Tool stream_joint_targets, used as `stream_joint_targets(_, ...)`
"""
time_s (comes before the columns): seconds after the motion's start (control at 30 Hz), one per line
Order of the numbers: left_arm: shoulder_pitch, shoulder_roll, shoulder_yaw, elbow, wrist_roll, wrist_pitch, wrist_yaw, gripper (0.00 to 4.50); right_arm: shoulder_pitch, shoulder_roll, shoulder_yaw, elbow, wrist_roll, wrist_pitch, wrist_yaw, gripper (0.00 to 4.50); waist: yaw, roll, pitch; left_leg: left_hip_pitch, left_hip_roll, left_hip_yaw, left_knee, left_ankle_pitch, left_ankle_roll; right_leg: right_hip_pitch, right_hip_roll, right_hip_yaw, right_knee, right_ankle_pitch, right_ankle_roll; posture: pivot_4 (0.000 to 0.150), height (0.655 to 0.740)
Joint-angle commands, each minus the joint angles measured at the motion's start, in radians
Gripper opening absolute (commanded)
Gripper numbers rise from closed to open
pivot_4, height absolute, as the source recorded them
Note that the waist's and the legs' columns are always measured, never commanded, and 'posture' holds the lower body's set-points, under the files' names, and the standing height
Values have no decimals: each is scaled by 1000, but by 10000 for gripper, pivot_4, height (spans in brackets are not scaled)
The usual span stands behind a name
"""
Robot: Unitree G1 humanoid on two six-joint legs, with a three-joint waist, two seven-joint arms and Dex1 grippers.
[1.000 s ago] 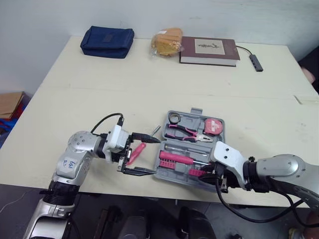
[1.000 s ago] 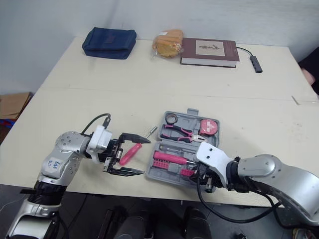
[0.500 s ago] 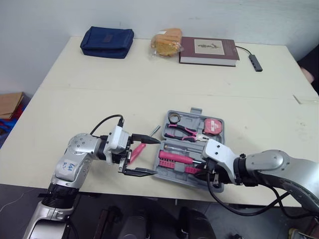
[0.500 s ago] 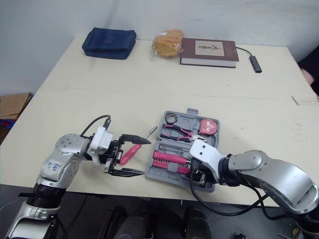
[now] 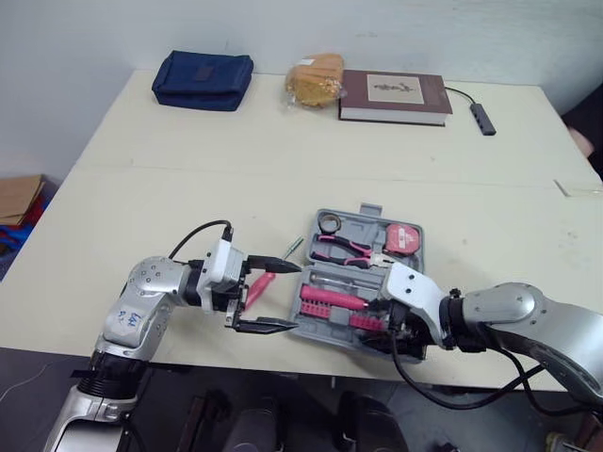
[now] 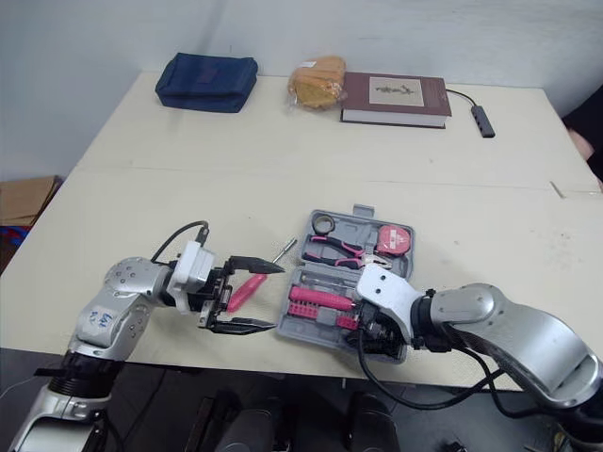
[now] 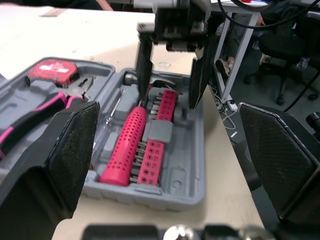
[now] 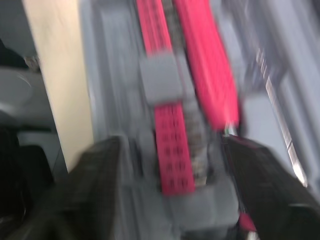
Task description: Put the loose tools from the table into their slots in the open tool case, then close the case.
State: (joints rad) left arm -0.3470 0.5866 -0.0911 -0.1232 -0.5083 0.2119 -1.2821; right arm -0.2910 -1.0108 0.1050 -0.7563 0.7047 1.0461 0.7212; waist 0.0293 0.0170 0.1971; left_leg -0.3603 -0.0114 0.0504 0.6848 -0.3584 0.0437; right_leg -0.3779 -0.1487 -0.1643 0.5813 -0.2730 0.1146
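The seemingly light, stiff pink-handled steel screwdriver [image 5: 259,285], lower centre, is being framed by the wide-open left gripper [image 5: 295,296]; a hold on the handle is being advised.

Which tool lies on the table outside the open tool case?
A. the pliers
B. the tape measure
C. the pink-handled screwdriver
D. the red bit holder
C: the pink-handled screwdriver lies on the table left of the tool case, in line with the gap of the open left gripper, while the tape measure and pliers sit in their slots.
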Motion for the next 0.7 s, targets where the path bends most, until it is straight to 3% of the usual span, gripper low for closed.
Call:
stream_joint_targets(0.03, 2, 13, 15, -49, -24, 11, -6, 45000, 103, -65, -185, -39, 21, -95, 108, 35115, 3, 0, 0, 0, 0, 0, 0, 0, 0, 0, 0, 0, 0, 0, 0, 1500, 7400)
stream_joint_targets(0.2, 4, 7, 21, -45, -20, 6, 1, 45000, 296, 64, -311, 11, -48, -377, 165, 35115, 5, -3, -1, 1, 0, 0, 0, 0, 0, 1, 1, 1, 0, 0, 0, 1500, 7400)
stream_joint_targets(0.37, -17, 5, 17, -27, -14, 0, -9, 45000, 396, 172, -299, 93, -107, -563, 210, 12913, -1, -3, -1, 4, 0, 4, 0, 0, 1, 1, 0, 4, 3, 0, 0, 1500, 7400)
stream_joint_targets(0.47, -34, 5, 18, -13, -12, -3, -14, 45000, 434, 181, -210, 181, -262, -718, 231, 372, -3, -4, -2, 5, 0, 4, 0, 0, 0, 2, 1, 5, 3, 0, 0, 1500, 7400)
stream_joint_targets(0.7, -24, 13, 35, -35, -27, 36, 8, 45000, 403, 219, -96, 323, -404, -784, 190, 372, -5, -4, -2, 5, 0, 5, 0, 0, 0, 1, 1, 5, 3, 0, 0, 1500, 7400)
